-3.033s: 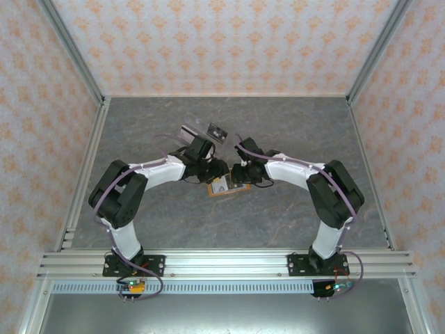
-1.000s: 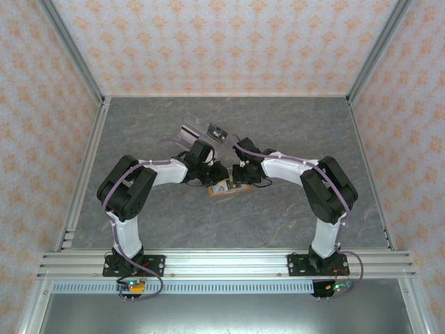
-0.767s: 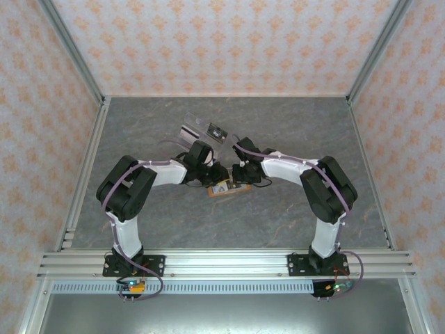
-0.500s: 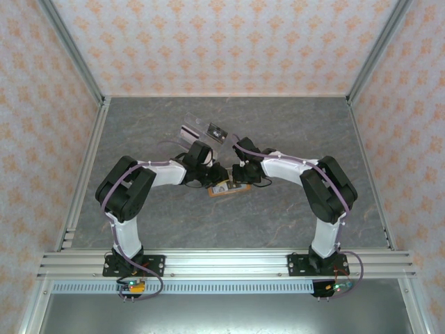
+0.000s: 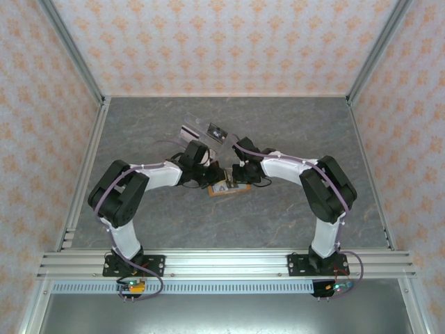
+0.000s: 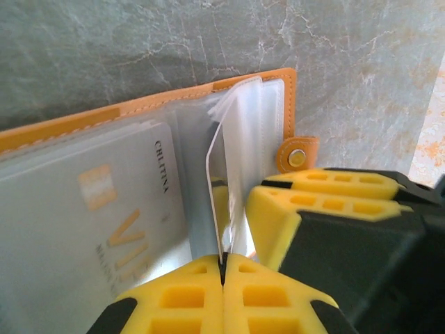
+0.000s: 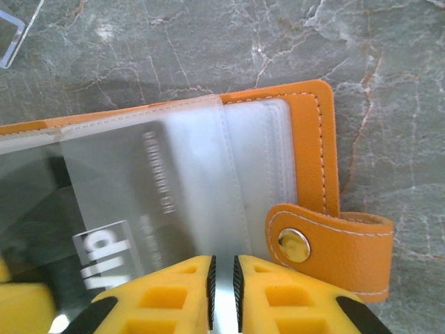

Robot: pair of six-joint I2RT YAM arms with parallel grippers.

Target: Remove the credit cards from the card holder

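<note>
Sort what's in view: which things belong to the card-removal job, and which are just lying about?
In the job: card holder; dark credit card, pinched by the left end effector; lettered credit card in a sleeve; right end effector, slightly open over the holder's clear pocket.
Lying about: clear plastic piece.

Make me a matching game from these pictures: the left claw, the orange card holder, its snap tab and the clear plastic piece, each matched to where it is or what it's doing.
Things:
1. left claw
2. card holder
3. snap tab
4. clear plastic piece

States:
A. lies open on the table
B. lies farther back, apart from the holder
C. shut on the edge of a dark card
D. sticks out past the orange rim, metal stud showing

Pairs: 1-C, 2-A, 3-D, 4-B
</note>
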